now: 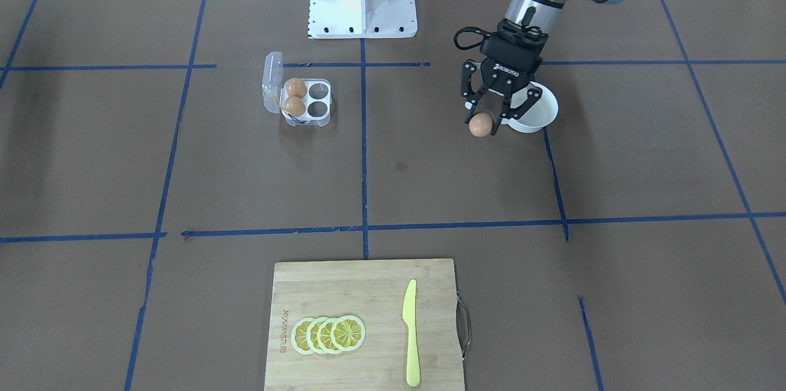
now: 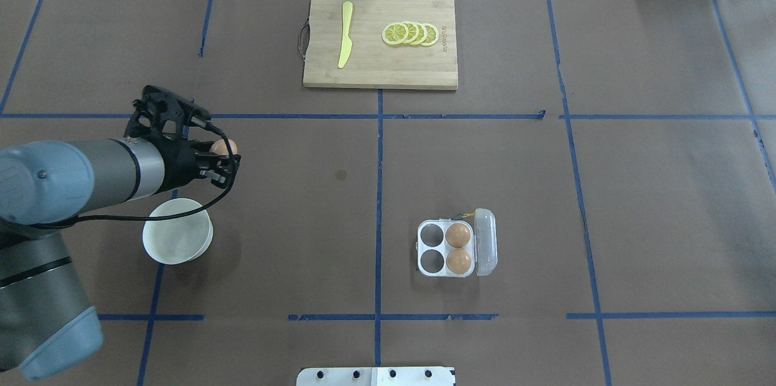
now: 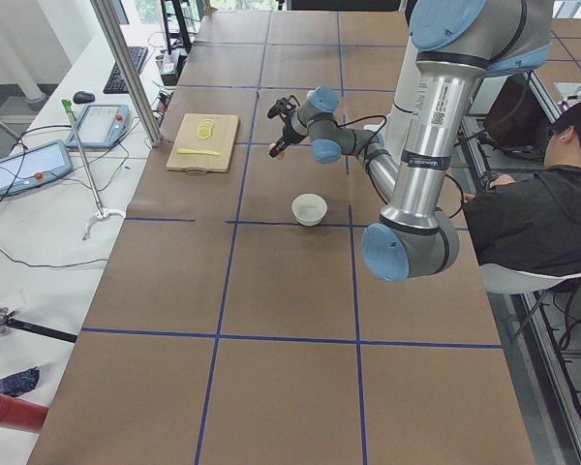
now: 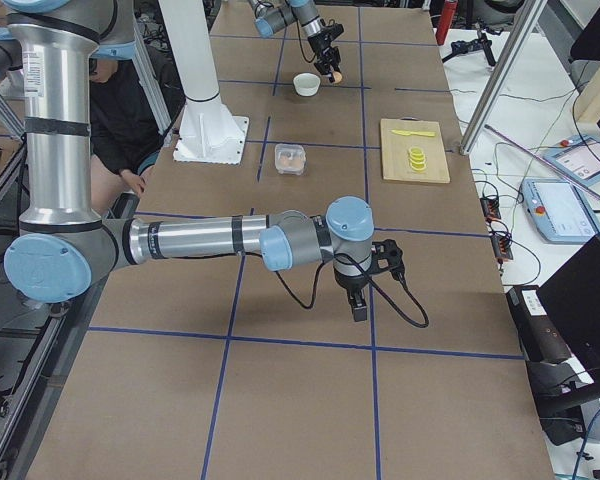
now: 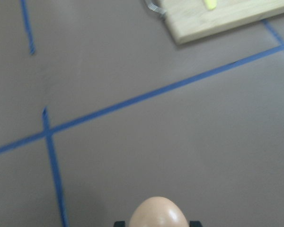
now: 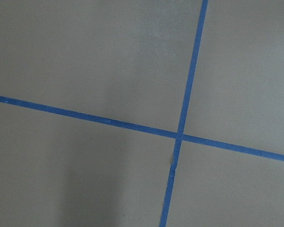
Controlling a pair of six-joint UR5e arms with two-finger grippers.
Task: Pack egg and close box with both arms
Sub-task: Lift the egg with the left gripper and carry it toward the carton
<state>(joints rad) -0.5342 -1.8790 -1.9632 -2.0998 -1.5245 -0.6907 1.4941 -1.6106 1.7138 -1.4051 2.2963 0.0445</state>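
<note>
Well to the left of the box (image 2: 445,249), seen from over the robot's shoulders, the left gripper (image 2: 227,153) hangs off the table (image 2: 606,192) with its fingers clamped on the egg (image 2: 223,146). The left wrist view shows the egg's rounded end between the two black tips.

A round white bowl (image 2: 177,239) stands on the table, also far left of the box and just beside the gripper on the robot's side.

Beyond the box, on the far side of the table from the robot, lies a wooden cutting board (image 2: 381,71) bearing a yellow knife (image 2: 345,34) and a row of overlapping lemon slices (image 2: 411,34).

The box itself sits with its clear lid (image 2: 487,242) swung open on its right side. Two more eggs (image 2: 458,235) fill the two cups next to the lid.

Far right of the box, the right gripper (image 4: 359,308) points down high over the table. Whether its fingers are apart or together I cannot tell.
</note>
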